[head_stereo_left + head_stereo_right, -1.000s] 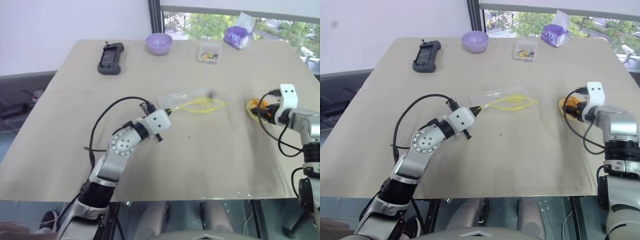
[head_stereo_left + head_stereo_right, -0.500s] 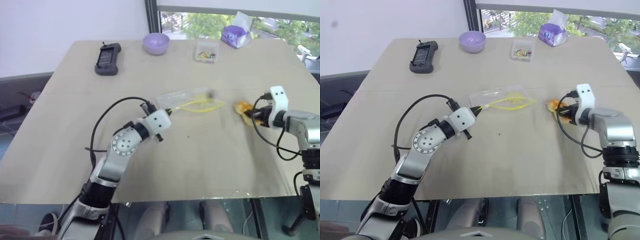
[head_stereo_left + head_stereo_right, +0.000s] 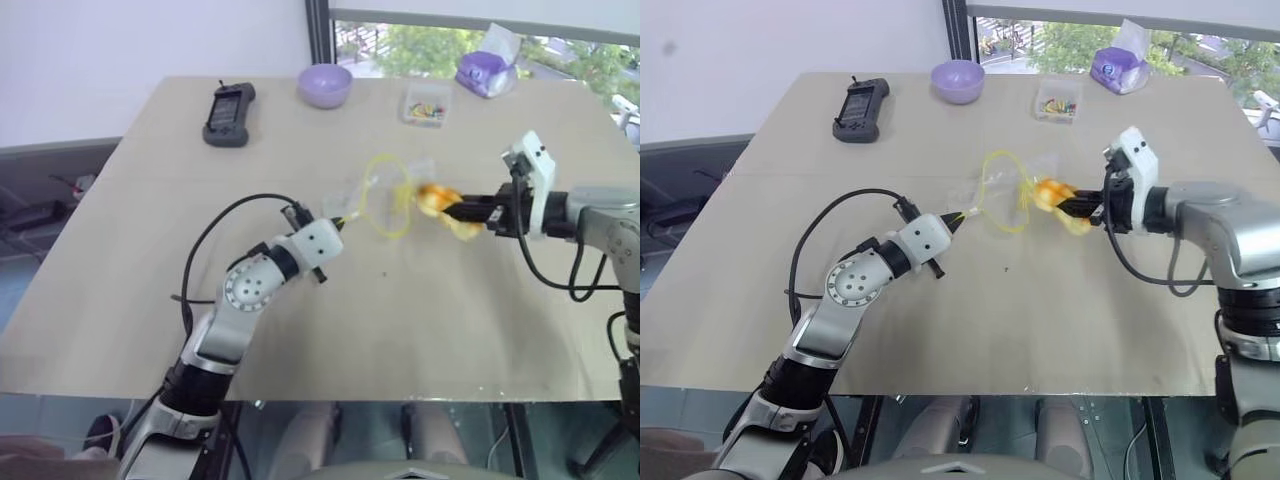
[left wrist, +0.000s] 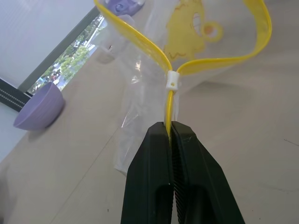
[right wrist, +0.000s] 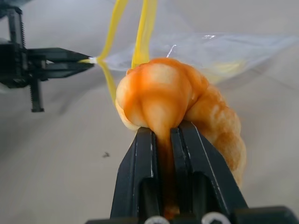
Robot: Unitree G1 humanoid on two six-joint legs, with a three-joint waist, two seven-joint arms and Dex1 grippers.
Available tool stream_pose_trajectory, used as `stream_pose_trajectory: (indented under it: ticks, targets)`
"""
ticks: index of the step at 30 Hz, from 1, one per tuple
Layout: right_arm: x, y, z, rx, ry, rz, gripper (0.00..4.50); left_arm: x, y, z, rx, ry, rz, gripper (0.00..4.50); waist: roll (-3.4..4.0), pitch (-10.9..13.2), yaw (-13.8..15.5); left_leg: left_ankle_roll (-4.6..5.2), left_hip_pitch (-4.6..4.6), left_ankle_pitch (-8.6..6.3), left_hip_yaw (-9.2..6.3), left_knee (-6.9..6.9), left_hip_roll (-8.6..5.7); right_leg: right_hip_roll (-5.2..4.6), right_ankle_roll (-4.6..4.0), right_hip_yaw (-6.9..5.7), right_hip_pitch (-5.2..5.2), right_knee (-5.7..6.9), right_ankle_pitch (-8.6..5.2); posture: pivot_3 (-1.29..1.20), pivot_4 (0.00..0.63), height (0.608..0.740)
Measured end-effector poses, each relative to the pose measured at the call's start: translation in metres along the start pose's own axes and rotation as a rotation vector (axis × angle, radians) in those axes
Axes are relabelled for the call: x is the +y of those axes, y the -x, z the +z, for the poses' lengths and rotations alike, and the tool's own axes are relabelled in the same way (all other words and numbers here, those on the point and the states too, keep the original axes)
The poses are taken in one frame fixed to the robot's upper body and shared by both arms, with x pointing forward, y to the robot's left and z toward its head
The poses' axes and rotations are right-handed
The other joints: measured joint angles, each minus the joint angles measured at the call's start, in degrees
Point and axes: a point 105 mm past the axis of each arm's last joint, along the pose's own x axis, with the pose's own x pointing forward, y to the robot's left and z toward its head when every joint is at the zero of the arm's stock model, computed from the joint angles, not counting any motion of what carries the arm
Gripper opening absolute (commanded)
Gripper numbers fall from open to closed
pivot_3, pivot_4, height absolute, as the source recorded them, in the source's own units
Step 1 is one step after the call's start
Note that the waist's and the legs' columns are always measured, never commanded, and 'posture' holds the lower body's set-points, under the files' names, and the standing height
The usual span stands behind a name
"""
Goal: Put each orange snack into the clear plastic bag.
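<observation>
1. Right wrist view shows the right hand (image 5: 161,135) clamped on the orange snack (image 5: 175,100), its two black fingers (image 5: 140,158) pinching the near edge so the bun bulges out past the tips.
2. From the head camera, the snack (image 3: 437,200) hangs in the air over the middle of the tabletop (image 3: 300,330), held out at the end of the right hand (image 3: 462,212).
3. The clear plastic bag (image 3: 385,195) is just beside the snack, on the side toward the left arm; its yellow seal strip (image 4: 224,58) is spread into an open loop facing the bun.
4. The left hand (image 4: 170,128) is closed tight on the end of the yellow strip, holding the bag's corner up off the tabletop.
5. At the far edge lie a black handheld device (image 3: 228,102), a purple bowl (image 3: 325,84), a small clear box of colourful bits (image 3: 424,104) and a purple tissue pack (image 3: 488,70), all well apart from both hands.
</observation>
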Motion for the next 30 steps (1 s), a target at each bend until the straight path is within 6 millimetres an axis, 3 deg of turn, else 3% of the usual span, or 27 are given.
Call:
stream_pose_trajectory:
  ticks: [3,10,15,22,26,30]
  targets:
    - [-0.011,0.011,0.0,0.017,0.018,-0.038,0.01,0.0,0.0,0.0,-0.001,-0.001,0.0,0.0,0.0,0.0,0.02,0.0,-0.01,0.0,0.0,-0.01,0.01,0.0,0.0,0.0,-0.01,0.0,0.0,0.0,0.15,0.74]
    - [0.031,0.008,0.014,0.017,0.12,0.141,0.01,-0.001,-0.001,0.003,-0.013,0.001,0.0,0.0,0.0,0.01,-0.15,0.01,-0.01,0.0,0.06,-0.03,0.07,0.03,0.0,0.06,-0.05,0.01,0.0,0.0,0.15,0.74]
    - [0.035,0.002,0.01,0.049,0.129,0.155,0.01,-0.001,-0.002,0.003,-0.015,0.002,0.0,0.0,-0.01,0.01,0.13,0.0,-0.02,0.0,0.06,-0.02,0.02,-0.01,0.0,0.04,-0.05,0.0,0.0,0.0,0.15,0.74]
    - [0.038,-0.03,-0.011,0.118,0.062,0.199,0.01,-0.002,-0.005,0.007,-0.031,0.001,-0.006,0.0,-0.01,0.01,-0.14,0.0,-0.01,0.0,0.06,-0.02,0.03,0.01,0.0,0.05,-0.05,0.01,0.0,0.0,0.15,0.74]
    - [0.028,-0.045,-0.003,0.104,0.036,0.173,0.01,-0.007,-0.008,0.01,-0.04,-0.001,-0.023,0.0,-0.01,0.01,-0.1,0.0,-0.02,0.0,0.04,-0.02,0.03,0.01,0.0,0.04,-0.07,0.01,0.0,0.0,0.15,0.74]
    - [0.019,-0.054,-0.01,0.126,0.008,0.149,0.01,-0.007,-0.008,0.01,-0.041,-0.003,-0.025,0.0,-0.01,0.01,-0.05,0.0,-0.03,0.0,0.03,-0.02,0.02,0.0,0.0,0.03,-0.07,0.0,0.0,0.0,0.15,0.74]
